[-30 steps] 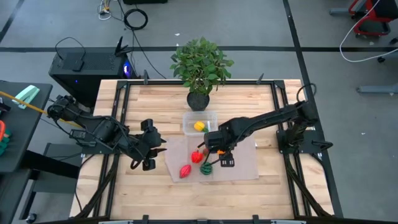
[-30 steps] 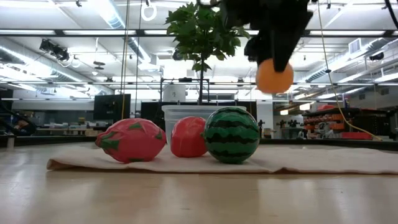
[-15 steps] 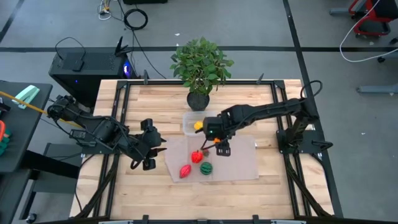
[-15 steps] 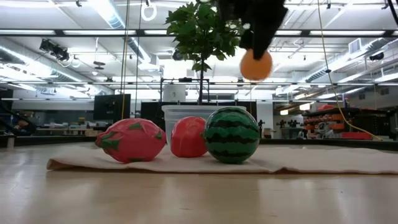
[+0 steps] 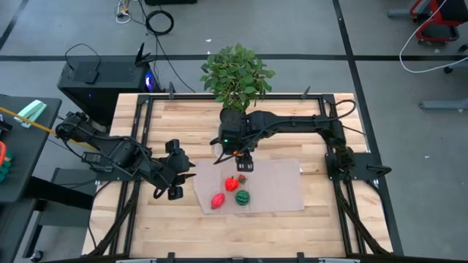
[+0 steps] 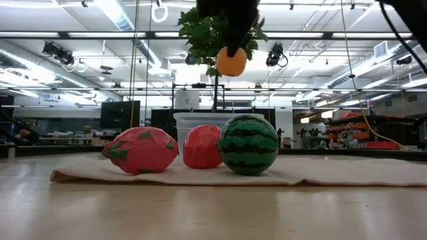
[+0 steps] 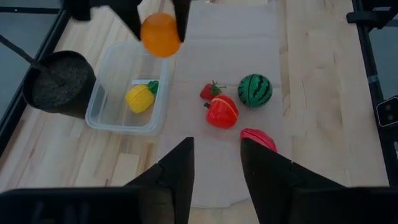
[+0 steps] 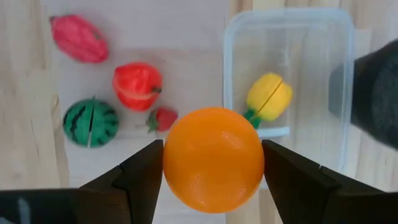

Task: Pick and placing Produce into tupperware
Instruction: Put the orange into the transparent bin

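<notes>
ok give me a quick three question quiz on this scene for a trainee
1. True or false: the right gripper holds the orange ball above the table.
2. Which item already lies in the clear container? A) watermelon B) yellow fruit C) strawberry
3. Fill in: the left gripper waits over the table's ____ side, holding nothing.

Key:
1. True.
2. B, the yellow fruit; the watermelon and strawberry lie on the mat.
3. Left.
</notes>
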`<state>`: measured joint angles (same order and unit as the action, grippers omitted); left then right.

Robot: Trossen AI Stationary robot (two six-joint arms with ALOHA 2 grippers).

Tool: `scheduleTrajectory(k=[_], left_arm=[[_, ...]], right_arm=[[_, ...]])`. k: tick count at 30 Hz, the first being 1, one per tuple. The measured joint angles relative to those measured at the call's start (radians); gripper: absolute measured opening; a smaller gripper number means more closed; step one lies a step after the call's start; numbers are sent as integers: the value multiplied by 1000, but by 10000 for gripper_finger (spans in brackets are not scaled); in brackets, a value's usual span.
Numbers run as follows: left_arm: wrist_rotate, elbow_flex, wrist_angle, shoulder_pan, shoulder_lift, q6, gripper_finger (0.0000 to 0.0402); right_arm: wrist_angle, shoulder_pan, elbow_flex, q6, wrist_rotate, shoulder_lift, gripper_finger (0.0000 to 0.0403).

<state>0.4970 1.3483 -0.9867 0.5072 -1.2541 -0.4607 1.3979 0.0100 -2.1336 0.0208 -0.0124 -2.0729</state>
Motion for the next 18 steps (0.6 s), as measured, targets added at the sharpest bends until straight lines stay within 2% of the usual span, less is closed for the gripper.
scheduleTrajectory(k=[7,11,14,18], left_arm=[[0,0,-14,1,0,-7,136],[0,0,-22,1,0,-7,137],[-1,0,-23,1,0,-8,141],[-1,0,-33,1,0,-26,143]], right_arm=[[-16,-2,-52,43,15,-73,256],[-40,-5,-52,138,98,-86,255],[-23,-20,-49,306,188,-95,255],[-39,-53,-49,519,223,-97,255]])
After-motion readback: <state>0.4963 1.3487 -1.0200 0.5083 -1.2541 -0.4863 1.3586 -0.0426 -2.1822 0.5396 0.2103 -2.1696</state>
